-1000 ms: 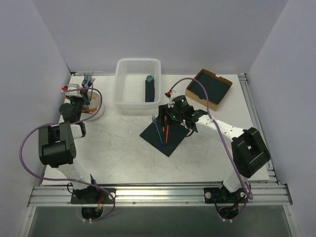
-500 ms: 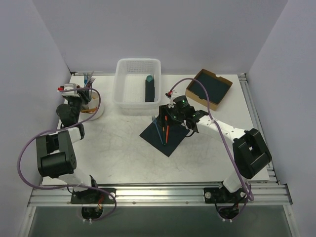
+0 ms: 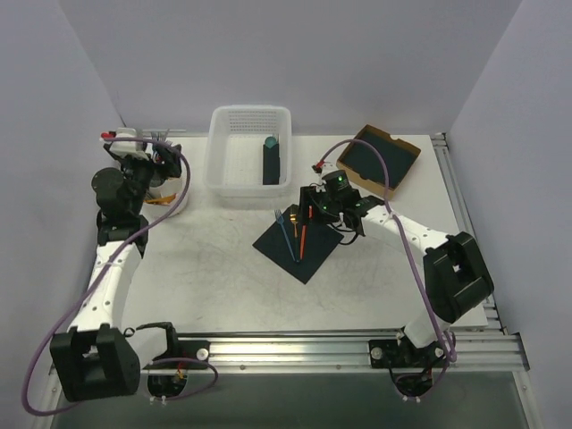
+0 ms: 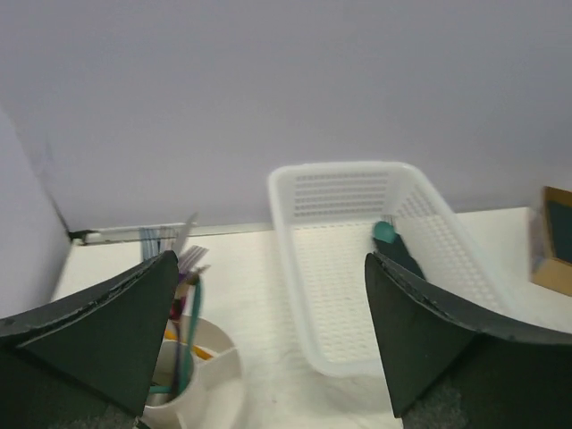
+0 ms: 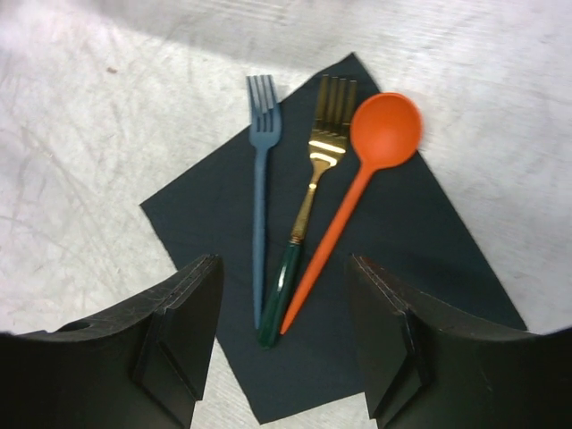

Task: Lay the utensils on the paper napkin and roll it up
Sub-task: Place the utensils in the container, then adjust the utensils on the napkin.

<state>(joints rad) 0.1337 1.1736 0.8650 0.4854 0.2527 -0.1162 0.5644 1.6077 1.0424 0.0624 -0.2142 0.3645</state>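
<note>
hovering with jaws apart and empty, the right tool (image 5: 284,295) hangs just above the flat paper napkin (image 5: 411,246) on the surface (image 5: 89,134). on it the orange spoon (image 5: 344,219), a gold fork (image 5: 302,214) and a blue fork (image 5: 259,223) lie side by side. the left tool (image 4: 268,268), spread wide and holding nothing, sits over a white cup (image 4: 210,375) of cutlery near the basket (image 4: 357,268).

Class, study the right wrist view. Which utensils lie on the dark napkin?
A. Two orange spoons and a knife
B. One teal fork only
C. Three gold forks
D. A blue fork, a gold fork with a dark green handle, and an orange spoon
D: the blue fork, the gold fork and the orange spoon lie side by side on the napkin, heads pointing the same way.
</note>
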